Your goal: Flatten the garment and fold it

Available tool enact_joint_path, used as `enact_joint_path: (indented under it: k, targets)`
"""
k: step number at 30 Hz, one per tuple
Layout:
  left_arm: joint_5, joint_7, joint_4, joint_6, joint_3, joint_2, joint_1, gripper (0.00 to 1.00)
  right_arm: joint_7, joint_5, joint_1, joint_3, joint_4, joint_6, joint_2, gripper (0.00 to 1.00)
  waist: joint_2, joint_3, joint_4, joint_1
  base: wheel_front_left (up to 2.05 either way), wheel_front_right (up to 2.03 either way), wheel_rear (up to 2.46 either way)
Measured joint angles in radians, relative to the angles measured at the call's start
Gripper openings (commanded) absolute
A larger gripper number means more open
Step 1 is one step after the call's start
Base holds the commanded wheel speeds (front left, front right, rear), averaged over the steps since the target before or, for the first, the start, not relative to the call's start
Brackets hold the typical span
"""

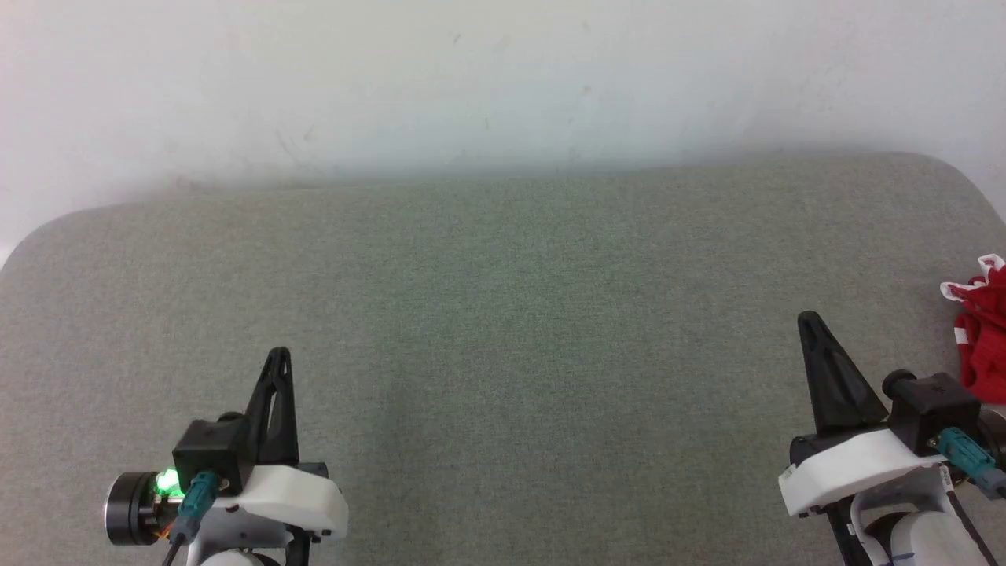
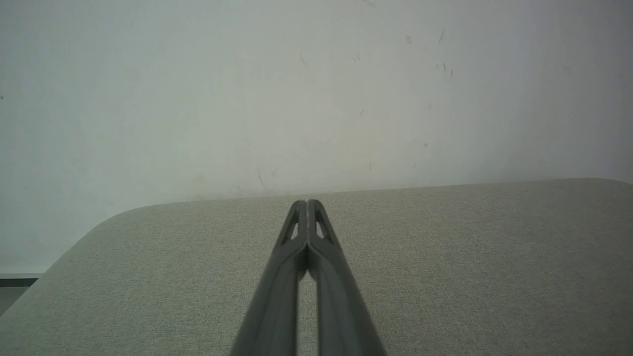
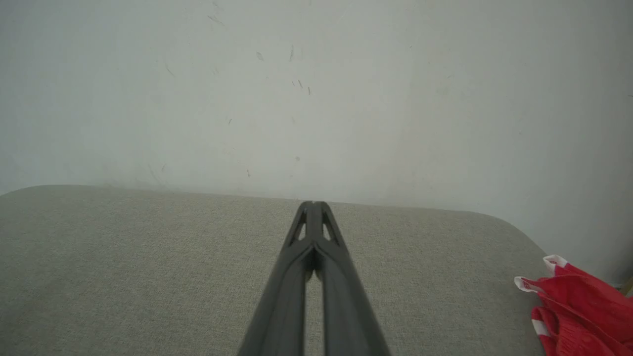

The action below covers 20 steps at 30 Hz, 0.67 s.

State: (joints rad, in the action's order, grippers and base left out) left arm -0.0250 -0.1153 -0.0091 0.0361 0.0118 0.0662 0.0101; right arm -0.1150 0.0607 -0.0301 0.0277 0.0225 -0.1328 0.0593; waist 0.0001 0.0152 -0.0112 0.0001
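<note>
The red garment [image 1: 984,334] lies crumpled at the far right edge of the grey surface, white hem bands showing; the head view cuts it off. In the right wrist view the garment [image 3: 578,306] bunches at the lower right. My right gripper [image 1: 807,321] hovers to the left of it, apart from the cloth, fingertips pressed together and holding nothing; the same gripper [image 3: 312,203] points toward the wall. My left gripper [image 1: 279,354] sits at the lower left, far from the garment, also shut and empty, its gripper [image 2: 307,202] tips touching.
A grey fabric-covered table [image 1: 503,330] with rounded corners spans the scene. A pale scuffed wall [image 1: 503,79] rises just behind its far edge. A strip of floor [image 2: 15,287] shows past the table's left corner.
</note>
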Motion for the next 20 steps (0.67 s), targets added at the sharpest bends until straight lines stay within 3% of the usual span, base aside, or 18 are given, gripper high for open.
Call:
enact_joint_path:
  k: [20]
  targets:
    - [0.001,0.038,0.002,-0.010,-0.004,-0.003,0.000,0.00,0.037,-0.019,0.012,-0.006,-0.006,0.000,-0.001,0.00,0.0000,-0.005,0.004,0.0000,0.00,0.00,0.00]
